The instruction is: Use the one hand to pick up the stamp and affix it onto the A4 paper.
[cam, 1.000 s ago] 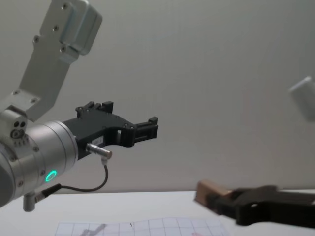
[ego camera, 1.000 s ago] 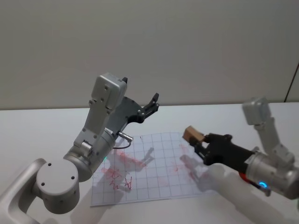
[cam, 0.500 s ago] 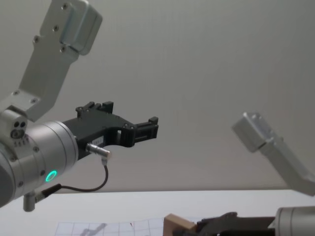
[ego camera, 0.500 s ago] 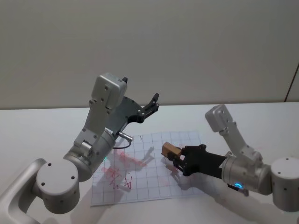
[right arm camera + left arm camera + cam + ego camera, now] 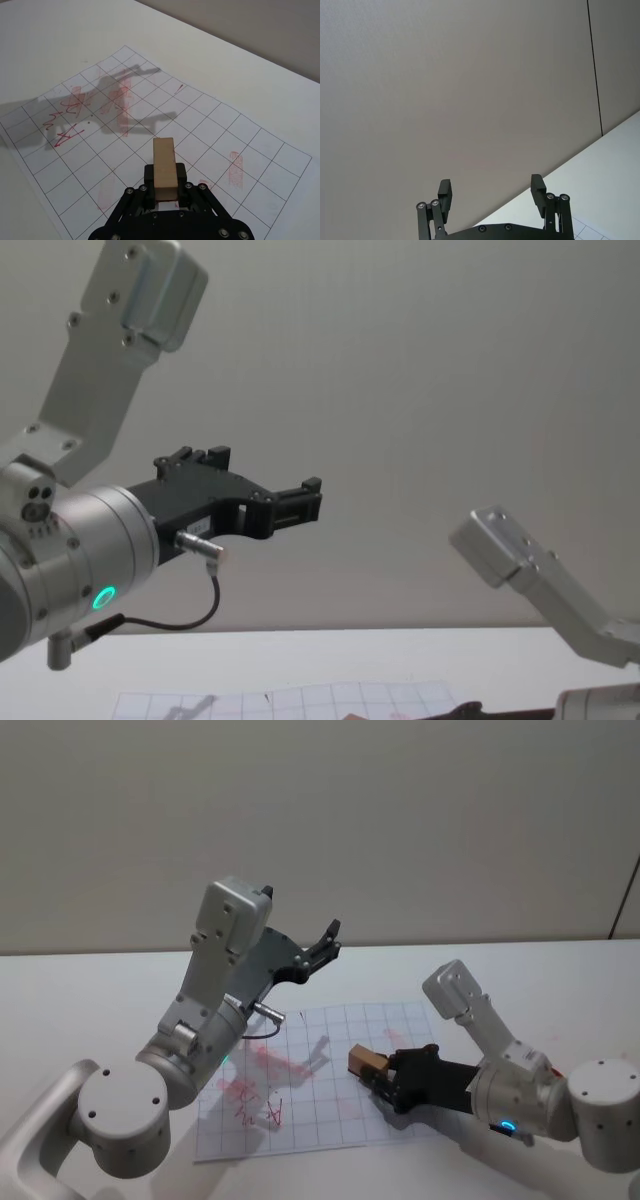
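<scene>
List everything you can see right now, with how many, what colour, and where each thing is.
stamp: one, light brown wooden block, held low over the right part of the paper; whether it touches the paper cannot be told.
A4 paper: one, white with a grey grid, flat on the table in front of the robot.
red marks: several, red and pink, on the paper's left and right parts.
table: one, white, under the paper.
wall: one, beige-grey, behind the table.
right gripper: one, black, shut on the stamp.
left gripper: one, black, open, raised in the air above the table.
</scene>
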### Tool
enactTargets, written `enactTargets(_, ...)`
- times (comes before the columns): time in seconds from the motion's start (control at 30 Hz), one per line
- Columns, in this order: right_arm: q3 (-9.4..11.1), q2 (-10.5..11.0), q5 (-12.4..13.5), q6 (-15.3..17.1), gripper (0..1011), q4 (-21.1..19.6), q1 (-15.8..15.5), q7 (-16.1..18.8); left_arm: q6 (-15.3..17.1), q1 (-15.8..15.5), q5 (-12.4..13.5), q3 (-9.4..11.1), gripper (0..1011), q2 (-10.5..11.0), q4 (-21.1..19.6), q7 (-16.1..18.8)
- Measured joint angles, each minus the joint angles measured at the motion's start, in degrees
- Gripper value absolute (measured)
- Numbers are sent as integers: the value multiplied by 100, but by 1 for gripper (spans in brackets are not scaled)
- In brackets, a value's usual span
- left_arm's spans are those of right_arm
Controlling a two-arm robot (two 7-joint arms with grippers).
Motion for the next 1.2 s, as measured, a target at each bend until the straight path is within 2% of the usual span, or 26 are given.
enactTargets(0.67,-114,3,-92,119,220,15,-34,-45,0,0,0,0,1001,0,0,0)
enactTargets(1.03,-170,-38,31,-263,220,22,-52,-272,0,0,0,0,1001,0,0,0)
enactTargets(1.2,-119,-19,160,-506,220,-134,-54,-493,0,0,0,0,1001,0,0,0)
